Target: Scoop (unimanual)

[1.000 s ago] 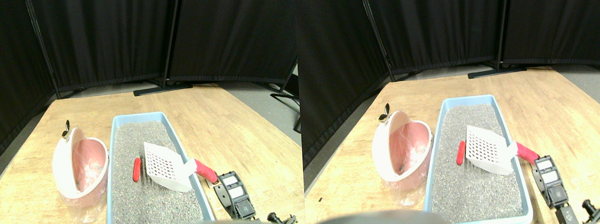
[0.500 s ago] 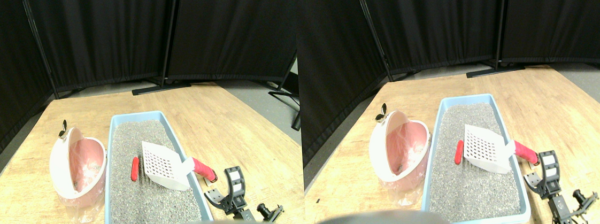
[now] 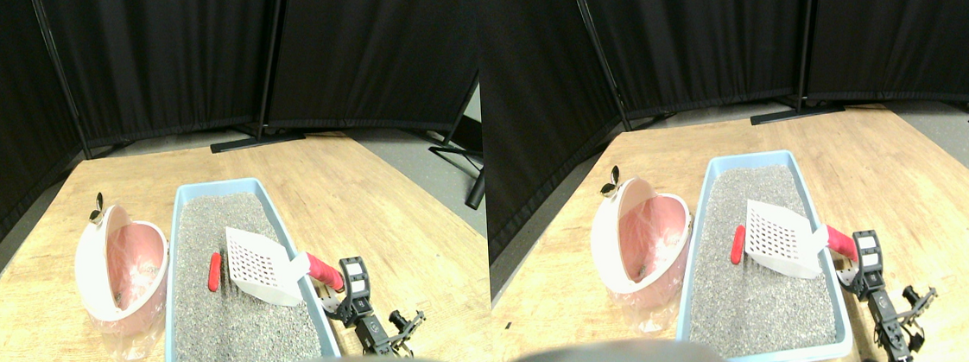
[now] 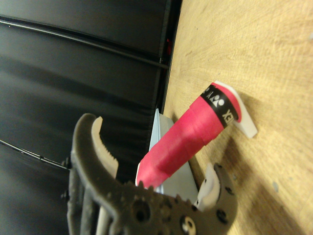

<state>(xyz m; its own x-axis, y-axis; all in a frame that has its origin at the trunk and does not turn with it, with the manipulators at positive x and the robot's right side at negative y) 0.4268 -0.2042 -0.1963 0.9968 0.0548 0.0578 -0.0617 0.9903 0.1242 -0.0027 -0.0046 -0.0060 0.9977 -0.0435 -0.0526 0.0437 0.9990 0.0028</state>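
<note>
Black curtain panels are closing off the back of a light wooden tabletop (image 3: 383, 229), where a long pale-blue plastic tray (image 3: 184, 335) is holding grey granular litter (image 3: 233, 333). A white perforated plastic scoop (image 3: 257, 266) is lying on the litter, its red-wrapped handle (image 3: 324, 272) sticking out over the tray's right rim. A small red oblong piece (image 3: 213, 272) is resting just beside the scoop's blade. A pink and white lidded bin (image 3: 122, 269) is standing left of the tray. The right gripper (image 3: 350, 285) is sitting at the handle's end, its toothed jaws spread wide on either side of the handle (image 4: 188, 137), not gripping it
</note>
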